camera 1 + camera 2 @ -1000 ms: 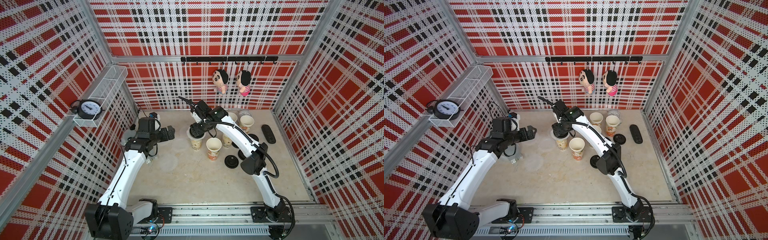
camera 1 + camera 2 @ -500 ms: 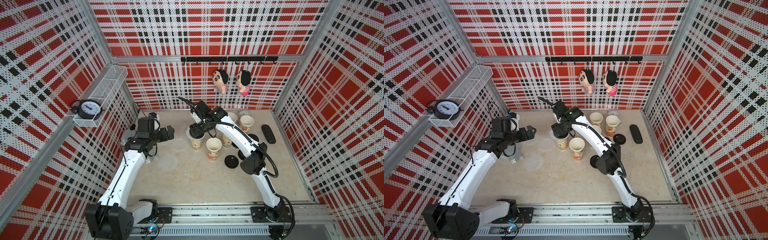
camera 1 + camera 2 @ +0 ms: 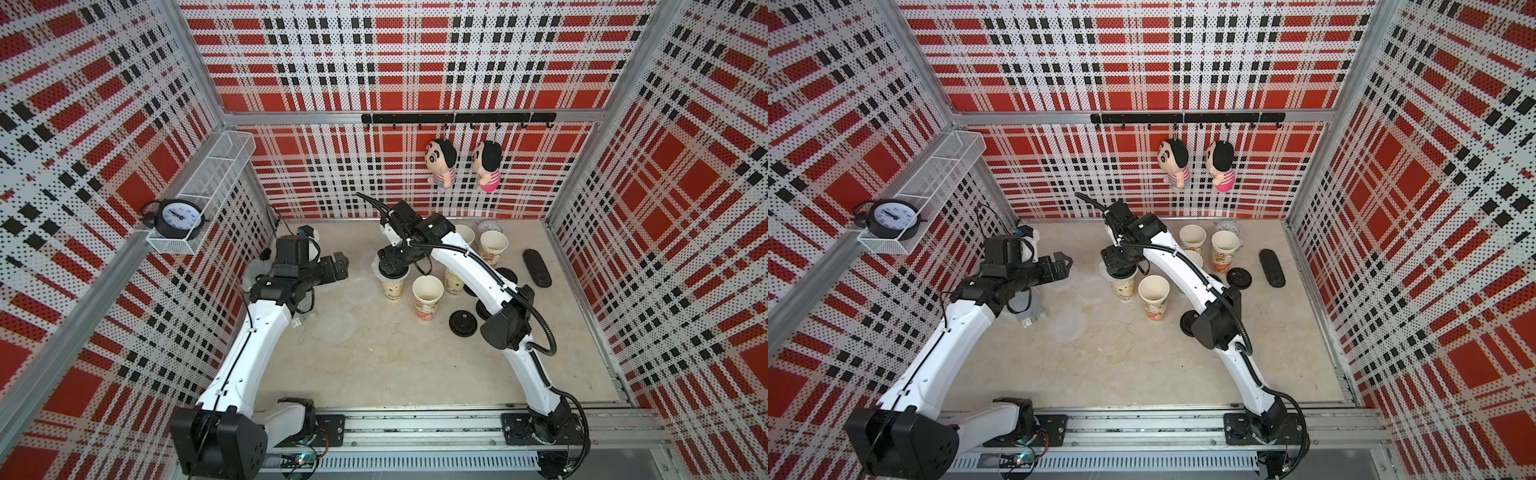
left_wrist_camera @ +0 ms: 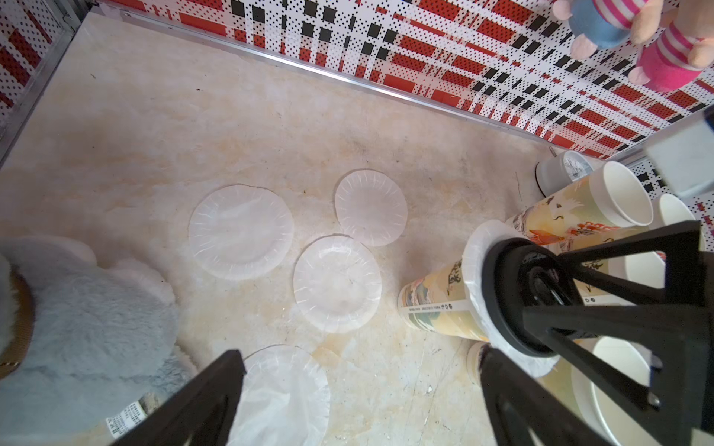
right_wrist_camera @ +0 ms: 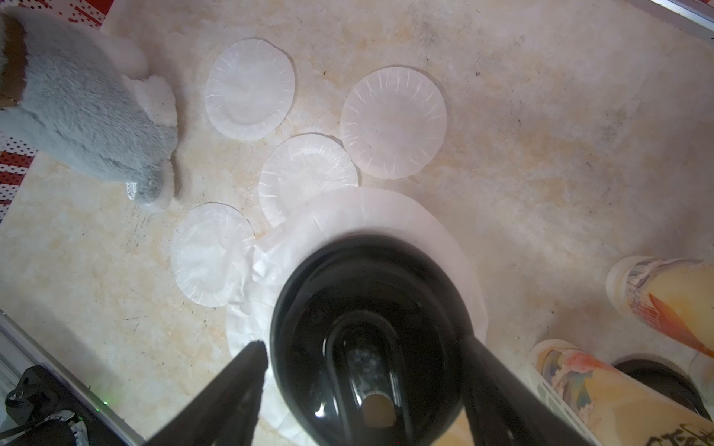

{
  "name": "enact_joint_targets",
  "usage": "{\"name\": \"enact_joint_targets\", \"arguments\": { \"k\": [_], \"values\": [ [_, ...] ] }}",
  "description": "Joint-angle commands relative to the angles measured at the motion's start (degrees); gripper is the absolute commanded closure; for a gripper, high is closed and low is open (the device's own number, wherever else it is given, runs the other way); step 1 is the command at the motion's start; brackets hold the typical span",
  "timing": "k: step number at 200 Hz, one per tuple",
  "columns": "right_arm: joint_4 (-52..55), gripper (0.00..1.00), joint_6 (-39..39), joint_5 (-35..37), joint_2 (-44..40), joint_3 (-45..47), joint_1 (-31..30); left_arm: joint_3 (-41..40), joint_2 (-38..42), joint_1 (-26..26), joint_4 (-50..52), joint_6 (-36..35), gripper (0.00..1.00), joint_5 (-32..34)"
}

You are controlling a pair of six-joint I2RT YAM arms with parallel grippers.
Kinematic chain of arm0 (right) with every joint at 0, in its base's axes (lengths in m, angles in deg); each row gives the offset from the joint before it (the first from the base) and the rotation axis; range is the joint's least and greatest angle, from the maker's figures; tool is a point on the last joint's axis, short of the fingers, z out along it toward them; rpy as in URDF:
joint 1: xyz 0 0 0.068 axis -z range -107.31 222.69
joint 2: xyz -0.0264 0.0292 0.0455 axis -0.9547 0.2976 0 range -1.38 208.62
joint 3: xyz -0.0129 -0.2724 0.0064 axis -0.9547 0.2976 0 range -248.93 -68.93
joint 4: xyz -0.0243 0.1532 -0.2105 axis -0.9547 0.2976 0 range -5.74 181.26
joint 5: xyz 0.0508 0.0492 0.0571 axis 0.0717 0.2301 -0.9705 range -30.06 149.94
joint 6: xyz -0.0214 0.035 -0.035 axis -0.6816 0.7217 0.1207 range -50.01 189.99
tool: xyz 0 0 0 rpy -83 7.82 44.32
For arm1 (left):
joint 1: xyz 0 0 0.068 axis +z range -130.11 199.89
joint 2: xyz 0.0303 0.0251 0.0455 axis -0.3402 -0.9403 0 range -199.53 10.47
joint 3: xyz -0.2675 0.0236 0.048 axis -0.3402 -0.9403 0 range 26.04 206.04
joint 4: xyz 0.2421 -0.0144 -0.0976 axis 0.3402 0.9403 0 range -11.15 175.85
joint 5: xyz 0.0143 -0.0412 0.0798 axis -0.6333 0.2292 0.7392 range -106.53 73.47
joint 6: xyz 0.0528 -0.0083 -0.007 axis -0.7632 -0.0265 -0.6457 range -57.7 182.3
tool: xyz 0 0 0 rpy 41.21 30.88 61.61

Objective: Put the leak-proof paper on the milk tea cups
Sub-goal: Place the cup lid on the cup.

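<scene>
Four paper sheets [image 5: 393,121] are laid flat on the surface [image 3: 395,374] near the left tool [image 3: 1062,261], which is spread wide and empty. To the right, a fifth sheet [image 5: 367,212] is trapped on a cup [image 3: 392,289] under a black lid [image 5: 309,309] straddled by the right tool [image 5: 363,345]; whether the lid is gripped cannot be told.

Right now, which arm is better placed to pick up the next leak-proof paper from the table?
Probably left. The left claw is open and hangs close to four loose sheets lying flat on the table. The right claw is around the black lid on the paper-covered cup.
</scene>
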Motion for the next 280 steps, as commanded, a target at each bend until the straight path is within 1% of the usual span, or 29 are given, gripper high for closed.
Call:
{"name": "enact_joint_targets", "arguments": {
  "k": [1, 25, 44, 103, 126, 137, 139, 144, 153, 161, 191, 230, 280],
  "values": [
    [-0.49, 0.19, 0.26, -0.35, 0.92, -1.22, -0.77, -0.59, 1.08, 0.58, 0.18, -1.13, 0.02, -0.89],
    [-1.27, 0.18, 0.79, -0.48, 0.59, -1.05, -0.77, -0.02, 0.54, 0.1, 0.19, -1.57, 0.02, -1.2],
    [-2.27, 0.17, 1.31, -1.08, 0.26, -0.78, -0.77, 1.19, -0.48, -1.31, 0.53, -1.91, 0.01, -0.56],
    [-3.74, 0.13, 2.13, 0.65, -2.79, 1.92, -0.36, 5.88, -4.63, -6.51, 0.91, -2.02, 0.01, 3.98],
    [-4.89, 0.12, 2.69, 1.21, -5.35, 4.01, 0.41, 8.01, -5.97, -8.42, 1.16, -2.19, 0.01, 6.15],
    [-5.54, 0.11, 2.94, 1.28, -7.01, 5.81, 0.85, 9.24, -7.02, -8.52, 1.54, -2.53, 0.01, 7.64],
    [-5.54, 0.11, 2.94, 1.28, -7.59, 6.13, 0.93, 9.42, -7.25, -9.99, 1.76, -2.54, 0.01, 7.93],
    [-6.67, 0.09, 3.35, 1.6, -8.38, 6.89, 1.05, 10.07, -7.89, -10.81, 1.98, -2.64, 0.01, 8.59],
    [-8.05, 0.09, 3.94, 2.21, -10.4, 8.68, 1.31, 11.13, -8.8, -11.62, 2.38, -2.86, 0.01, 9.76],
    [-9.37, 0.09, 4.52, 2.52, -12.62, 12.22, 1.56, 11.95, -9.62, -12.18, 2.63, -2.95, 0.0, 10.44],
    [-16.31, 0.08, 6.08, 0.68, -20.77, 22.61, 2.72, 15.2, -11.82, -13.48, 3.25, -2.77, 0.0, 12.41],
    [-19.1, 0.09, 7.39, 2.63, -27.85, 32.77, 3.48, 19.88, -15.6, -16.32, 4.92, -3.47, 0.0, 14.17],
    [-26.5, 0.12, 10.89, 2.65, -41.86, 54.0, 8.26, 26.04, -24.01, -20.3, 8.03, -5.6, 0.01, 18.23]
  ]
}}
